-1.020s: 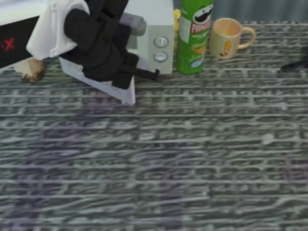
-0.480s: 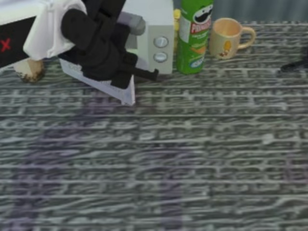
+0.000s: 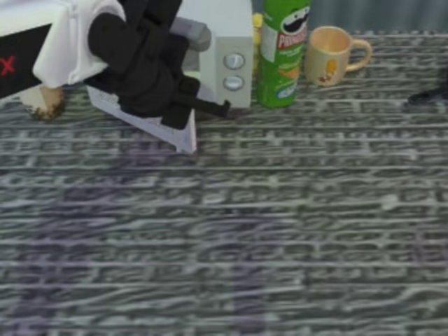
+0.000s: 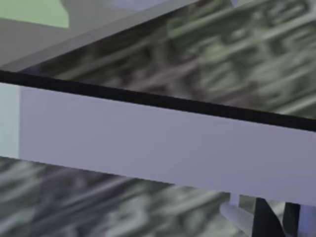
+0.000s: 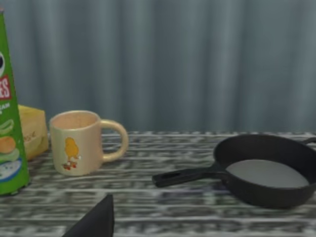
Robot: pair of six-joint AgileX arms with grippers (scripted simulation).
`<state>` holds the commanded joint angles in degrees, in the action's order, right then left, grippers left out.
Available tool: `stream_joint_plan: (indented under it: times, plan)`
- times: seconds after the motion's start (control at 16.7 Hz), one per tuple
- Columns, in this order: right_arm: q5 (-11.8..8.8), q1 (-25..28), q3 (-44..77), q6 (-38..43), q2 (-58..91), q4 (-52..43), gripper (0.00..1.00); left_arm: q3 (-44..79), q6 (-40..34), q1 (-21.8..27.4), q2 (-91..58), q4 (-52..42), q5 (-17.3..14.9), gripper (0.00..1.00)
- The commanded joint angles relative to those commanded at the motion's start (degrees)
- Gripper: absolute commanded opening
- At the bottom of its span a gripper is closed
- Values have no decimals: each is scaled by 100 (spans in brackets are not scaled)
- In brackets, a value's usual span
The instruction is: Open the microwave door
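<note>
From above, the near half of the bench (image 3: pixel 231 266) is bare grey patterned surface. At about ten o'clock, toward the far left, sits the microwave (image 3: pixel 227 38), white, with two round knobs on its control strip. The microwave door (image 3: pixel 150 126) is swung partway out: its thin white edge angles from the oven's left side down toward the bench centre, its free corner well clear of the control strip. My left arm's claw (image 3: pixel 210 106) hangs over that door, its black fingers reaching toward the oven's open front; I cannot tell whether the fingers are apart, together or gripping the door. The left wrist view shows only the door's pale edge (image 4: pixel 163 143) crossing close in front, with a patch of greenish interior beyond.

I judge the task mostly done: the door is plainly open, perhaps with more swing left.

Just right of the microwave stands a green chip can (image 3: pixel 283 52), then a cream mug (image 3: pixel 329 54). A black frying pan's handle shows at two o'clock. My right arm is out of the top view; its claw state is not visible.
</note>
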<state>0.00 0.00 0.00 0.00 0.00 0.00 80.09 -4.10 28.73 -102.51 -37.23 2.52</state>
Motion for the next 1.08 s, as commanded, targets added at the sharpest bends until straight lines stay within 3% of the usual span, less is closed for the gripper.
stream_joint_plan:
  times: [0.66, 1.08]
  plan:
    - [0, 0, 0, 0, 0, 0, 100, -24, -2, 23, -4, 8, -46, 0]
    - [0, 0, 0, 0, 0, 0, 100, -498, 777, -253, 382, 58, -451, 0]
